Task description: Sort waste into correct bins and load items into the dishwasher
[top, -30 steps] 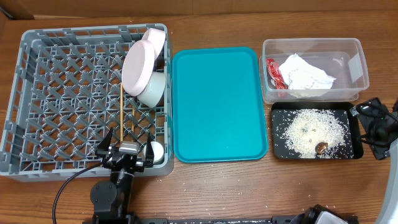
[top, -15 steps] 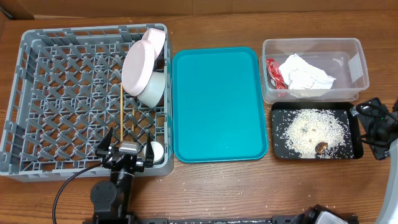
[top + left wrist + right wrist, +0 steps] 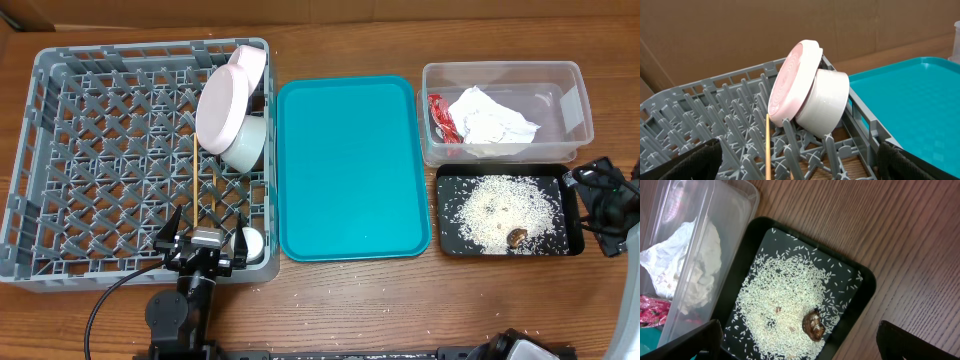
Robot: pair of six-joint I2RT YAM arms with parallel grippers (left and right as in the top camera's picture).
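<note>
Rack (image 3: 100, 170) across the left of the overhead frame, loaded along its right side. Plate (image 3: 222, 108) on edge near the rack's upper right corner, leaning on a bowl (image 3: 245, 143) just below it. Second bowl (image 3: 252, 62) above, mostly hidden behind the plate, only a pink rim showing. Chopsticks (image 3: 195, 190) flat on the lattice below the plate, lower ends lost under the left gripper (image 3: 800, 162). Cup (image 3: 252, 243) in the rack's lower right corner, partly covered by that gripper. Left jaws wide apart, nothing between them; in the wrist view only two dark tips at the bottom corners. Teal tray (image 3: 350, 170) at centre. Tub (image 3: 572, 110) at upper right with napkin (image 3: 490, 118) inside and wrapper (image 3: 440, 118) at the napkin's left, blurred through the tub wall. Black tray (image 3: 447, 247) just below the tub, rice (image 3: 505, 208) heaped in it, lump (image 3: 517, 237) at the heap's lower edge. Pale specks on the table (image 3: 400, 300) below the teal tray, too small to name. Right gripper (image 3: 800, 342) cut off at the right edge of the overhead frame and hard to read there; in its wrist view, jaws far apart, holding nothing, with the tub cropped at upper left.
</note>
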